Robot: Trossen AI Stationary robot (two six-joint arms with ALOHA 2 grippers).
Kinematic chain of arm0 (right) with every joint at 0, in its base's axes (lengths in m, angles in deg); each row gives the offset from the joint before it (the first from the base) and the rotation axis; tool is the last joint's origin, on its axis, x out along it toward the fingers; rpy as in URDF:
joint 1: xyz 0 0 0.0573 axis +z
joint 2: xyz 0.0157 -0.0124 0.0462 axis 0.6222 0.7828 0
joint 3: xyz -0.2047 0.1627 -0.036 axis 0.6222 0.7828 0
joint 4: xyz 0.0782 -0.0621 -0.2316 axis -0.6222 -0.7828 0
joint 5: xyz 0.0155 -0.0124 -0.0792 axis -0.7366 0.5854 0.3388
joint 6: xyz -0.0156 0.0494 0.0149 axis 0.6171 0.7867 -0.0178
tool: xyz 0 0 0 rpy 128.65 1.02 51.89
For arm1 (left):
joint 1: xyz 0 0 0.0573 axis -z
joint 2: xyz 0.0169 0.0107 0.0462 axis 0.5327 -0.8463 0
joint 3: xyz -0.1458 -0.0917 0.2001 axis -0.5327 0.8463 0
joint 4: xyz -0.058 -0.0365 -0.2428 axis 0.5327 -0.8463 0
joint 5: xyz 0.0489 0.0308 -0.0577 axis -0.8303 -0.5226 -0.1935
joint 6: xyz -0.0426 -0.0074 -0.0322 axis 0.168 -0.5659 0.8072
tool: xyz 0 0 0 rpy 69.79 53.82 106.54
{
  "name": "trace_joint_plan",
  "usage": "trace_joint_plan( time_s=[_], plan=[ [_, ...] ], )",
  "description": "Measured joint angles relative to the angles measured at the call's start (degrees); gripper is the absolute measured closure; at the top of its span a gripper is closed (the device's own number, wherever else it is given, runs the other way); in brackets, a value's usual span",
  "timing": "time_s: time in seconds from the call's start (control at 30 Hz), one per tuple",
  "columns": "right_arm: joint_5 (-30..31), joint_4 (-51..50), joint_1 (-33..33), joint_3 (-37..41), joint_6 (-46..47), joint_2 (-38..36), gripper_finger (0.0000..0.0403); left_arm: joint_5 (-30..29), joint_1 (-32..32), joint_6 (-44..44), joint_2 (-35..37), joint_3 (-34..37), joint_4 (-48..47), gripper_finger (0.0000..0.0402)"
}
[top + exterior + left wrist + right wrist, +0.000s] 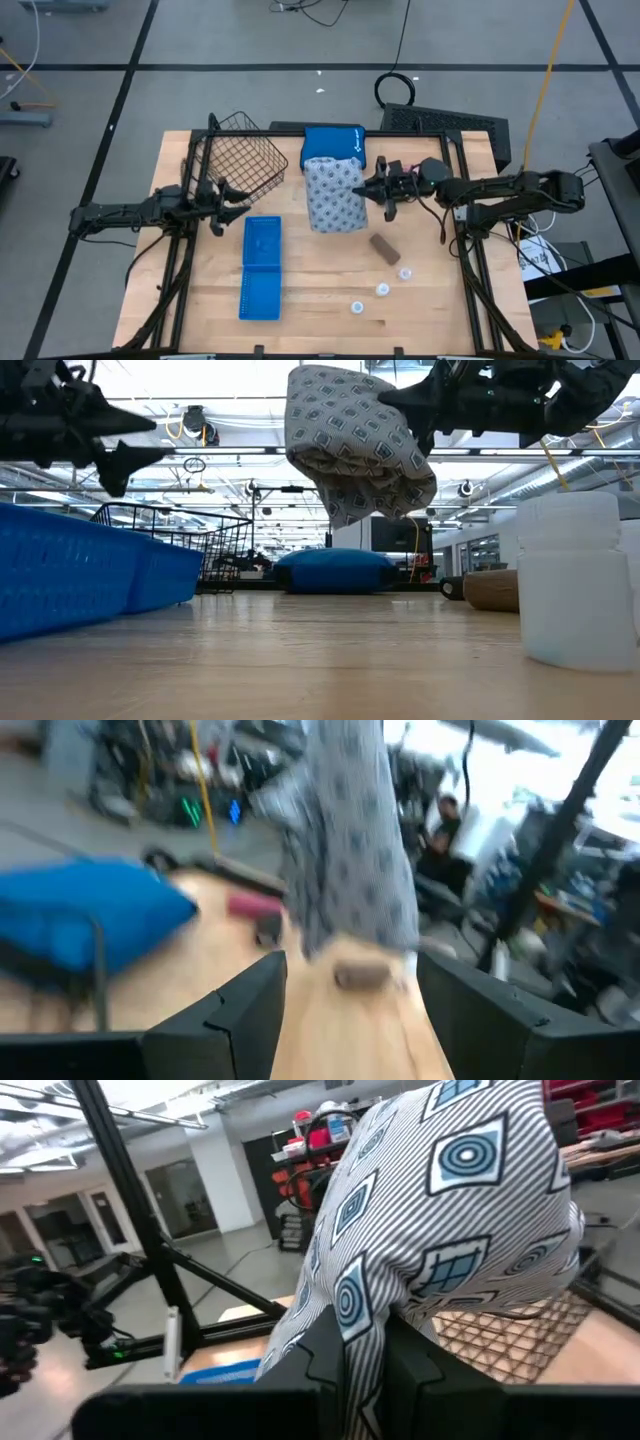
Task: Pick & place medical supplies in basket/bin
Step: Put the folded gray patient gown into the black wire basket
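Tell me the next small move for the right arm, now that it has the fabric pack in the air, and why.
Probably carry it across toward the wire basket. The right gripper, jaws shut on the fabric pack, holds it clear above the table, and the basket stands beyond, near the left gripper, which is open.

Four views of one wooden table (320, 290). One looks straight down from above, taking in the whole tabletop and both arms. One sits at tabletop level, looking across into the room. Each wrist camera looks forward past its own fingers, close up. All four share the hanging patterned fabric pack (333, 195) (355, 445) (350, 840) (450, 1210)
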Motion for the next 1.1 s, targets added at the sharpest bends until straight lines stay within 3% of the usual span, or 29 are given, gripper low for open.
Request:
trace_joint_plan(
  time_s=[0.17, 0.3, 0.5, 0.6, 0.73, 0.93, 1.1],
  plan=[
    [-4.59, 4.23, 0.01, 0.00, 1.61, 0.00, 0.0385, -5.49, -0.03, 4.75, 0.02, -0.04, 5.60, 0.0167],
    [-11.83, 10.60, 0.00, 0.00, 5.67, 0.00, 0.0385, -11.48, -0.04, 9.46, 0.00, -0.04, 5.25, 0.0167],
    [-21.62, 20.34, 0.20, -0.02, 13.12, -0.02, 0.0385, -19.52, -0.04, 9.88, 0.00, -0.04, 5.92, 0.0167],
    [-22.78, 22.86, 0.55, -0.04, 14.52, -0.02, 0.0385, -18.10, -0.04, 8.88, -0.81, -0.04, 8.48, 0.0167],
    [-22.61, 22.67, 0.52, -0.04, 14.06, -0.01, 0.0385, -11.87, 0.08, 9.00, -5.67, -0.04, 14.84, 0.0167],
    [-22.08, 22.67, 0.50, -0.04, 12.08, 0.00, 0.0385, -10.47, 0.28, 12.95, -19.43, -1.09, 24.09, 0.0167],
    [-22.06, 22.66, 0.51, -0.04, 11.48, 0.00, 0.0385, -10.39, 0.55, 14.19, -31.63, -6.44, 26.82, 0.0147]
  ],
)
